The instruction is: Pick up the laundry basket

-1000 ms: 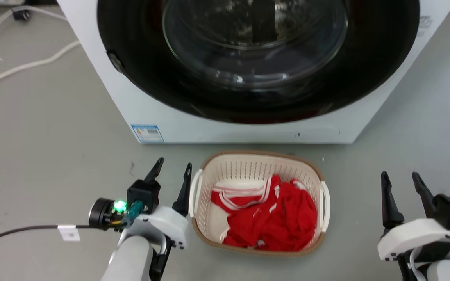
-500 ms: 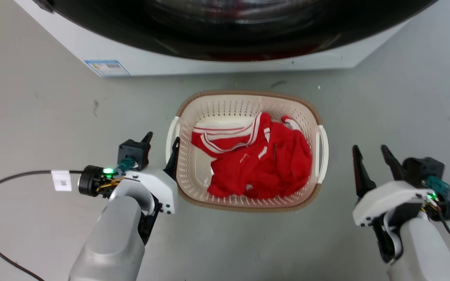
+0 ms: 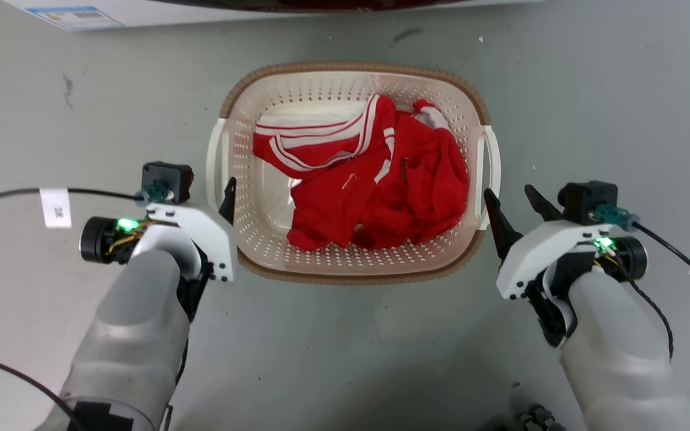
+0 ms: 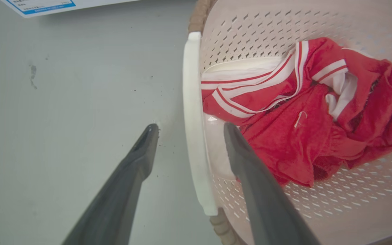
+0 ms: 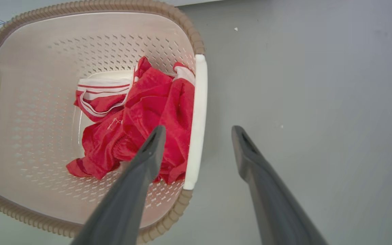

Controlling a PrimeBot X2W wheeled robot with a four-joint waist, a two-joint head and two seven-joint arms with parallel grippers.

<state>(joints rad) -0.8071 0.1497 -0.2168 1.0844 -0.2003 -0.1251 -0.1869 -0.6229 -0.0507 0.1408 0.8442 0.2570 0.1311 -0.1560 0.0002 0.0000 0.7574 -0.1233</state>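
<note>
In wrist views, left gripper (image 4: 190, 126) and right gripper (image 5: 198, 129) gape, seemingly straddling basket (image 5: 29, 112) handles.

A crumpled red garment (image 3: 375, 185) with white stripes lies near a white washing machine (image 3: 135, 15) on grey floor (image 3: 345, 347).

Bright even light, soft shadows, wrist views distorted w/ wide-angle

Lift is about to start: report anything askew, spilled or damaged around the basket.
Nothing stands out. The laundry basket sits level on the floor, rim intact, red garment crumpled wholly inside. The left gripper and right gripper are open, each framing a white handle. Only small dark scuffs mark the floor.
</note>
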